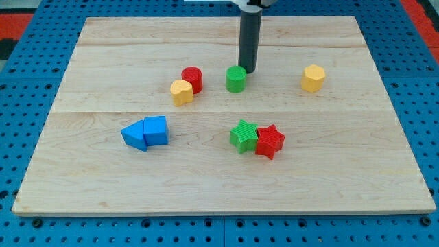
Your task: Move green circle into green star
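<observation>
On a pale wooden board [219, 185], my tip [247, 71] stands at upper centre of the frame, its lower end just beside the green circle [236, 79], at that block's upper right edge; whether the two touch cannot be told. The arm ends in a plain dark rod, so there is nothing on it to spread or pinch. The green circle sits a little above the middle of the board. Below it, well apart and slightly to the right, lies the green star [243, 135], touching a red star [269, 141] on its right side. To the left of the green circle, a red circle [192, 79] stands against a yellow block [182, 92], the yellow one lower and further left. At upper right, alone, is a second yellow block [313, 77], six-sided by the look of it. At lower left, two blue blocks are pressed together: a blue cube [156, 130] and, to its left, an angular blue block [134, 135]. A blue pegboard [27, 68] surrounds the board.
</observation>
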